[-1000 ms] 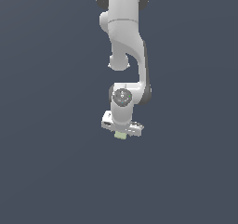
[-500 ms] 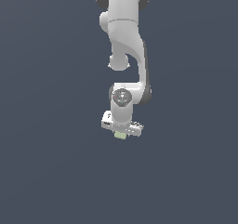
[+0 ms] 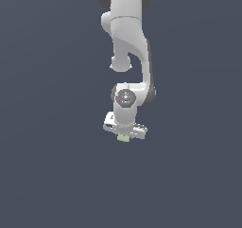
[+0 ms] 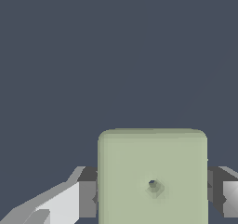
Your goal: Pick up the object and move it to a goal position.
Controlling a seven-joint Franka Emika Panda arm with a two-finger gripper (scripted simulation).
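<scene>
Pale green matte cube (image 4: 152, 176) sits pinched between our white gripper's (image 3: 124, 136) dark finger pads (image 4: 87, 199), held under the arm over the plain grey floor (image 3: 56, 175). We judge it light, rigid, best squeezed on opposite flat faces.

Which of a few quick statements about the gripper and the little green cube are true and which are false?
1. The green cube sits between the gripper fingers. True.
2. The cube is red. False: it is pale green.
3. The gripper points downward in the exterior view. True.
4. Two cubes are in view. False: only one shows.
5. The gripper is wide open with nothing in it. False: it is closed on the cube.
</scene>
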